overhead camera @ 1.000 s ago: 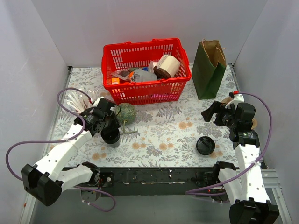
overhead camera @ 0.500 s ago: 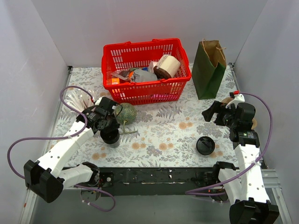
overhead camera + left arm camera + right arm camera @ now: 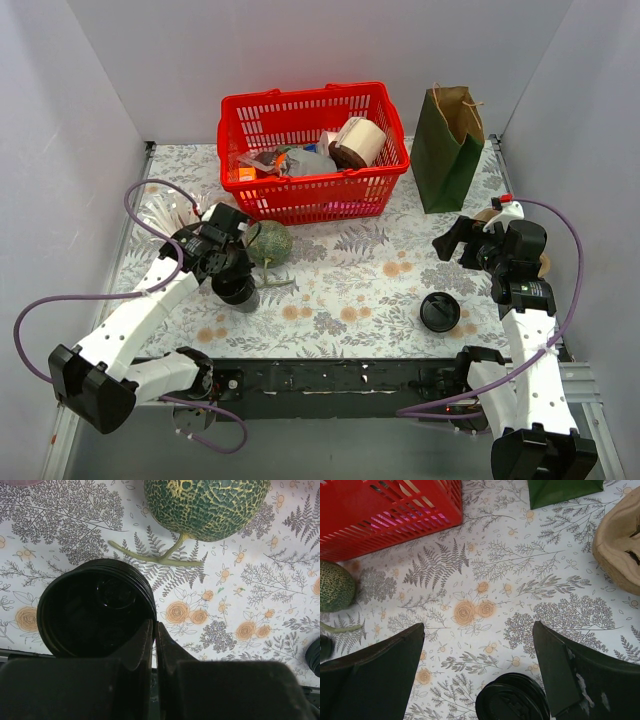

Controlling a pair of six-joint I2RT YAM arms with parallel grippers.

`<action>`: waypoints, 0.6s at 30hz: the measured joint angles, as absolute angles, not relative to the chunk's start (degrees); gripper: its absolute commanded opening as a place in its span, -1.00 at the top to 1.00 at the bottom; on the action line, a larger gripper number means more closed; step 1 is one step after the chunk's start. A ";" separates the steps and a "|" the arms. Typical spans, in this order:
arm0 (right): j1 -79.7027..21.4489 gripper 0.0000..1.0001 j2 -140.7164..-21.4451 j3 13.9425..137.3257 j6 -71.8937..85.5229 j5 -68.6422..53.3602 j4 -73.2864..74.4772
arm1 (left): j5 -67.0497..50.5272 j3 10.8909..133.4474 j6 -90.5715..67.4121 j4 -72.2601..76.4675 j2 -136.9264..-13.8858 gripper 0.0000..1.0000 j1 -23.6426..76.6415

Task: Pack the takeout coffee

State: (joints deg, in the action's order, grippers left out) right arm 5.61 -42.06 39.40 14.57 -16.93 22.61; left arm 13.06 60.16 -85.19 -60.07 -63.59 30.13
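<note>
A stack of the takeout coffee's black cups [image 3: 238,292] [image 3: 95,610] stands upright on the flowered table at the left, open-topped with no lid on it. My left gripper [image 3: 233,281] [image 3: 154,626] is shut on the cups' right rim, one finger inside the wall and one outside. A stack of matching black sip lids [image 3: 439,311] [image 3: 512,700] lies flat at the front right. My right gripper [image 3: 450,243] [image 3: 479,630] hangs wide open just beyond the lids, holding nothing.
A green netted melon [image 3: 268,243] [image 3: 205,505] lies right behind the cups. A red basket [image 3: 310,95] with several items stands at the back, a green paper bag [image 3: 448,150] to its right. A tan cardboard tray [image 3: 620,540] sits at the right edge.
My left gripper has closed its jaws onto the cups' rim and shifted slightly. The right arm and the lids have not moved.
</note>
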 measured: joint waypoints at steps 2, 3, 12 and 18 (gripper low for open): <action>5.61 -0.93 -42.13 39.40 14.48 -17.26 22.63 | 13.06 61.06 -84.88 -60.71 -63.61 1.00 30.13; 5.61 -0.93 -42.24 39.40 14.33 -17.52 22.63 | 13.06 61.56 -84.82 -61.10 -63.61 1.00 30.13; 5.45 -0.92 -43.88 39.40 13.06 -20.10 22.83 | 13.04 64.90 -82.89 -64.10 -63.64 1.00 30.13; 5.02 -0.92 -44.03 39.40 12.53 -22.22 22.90 | 12.78 69.25 -81.19 -66.37 -64.66 1.00 30.13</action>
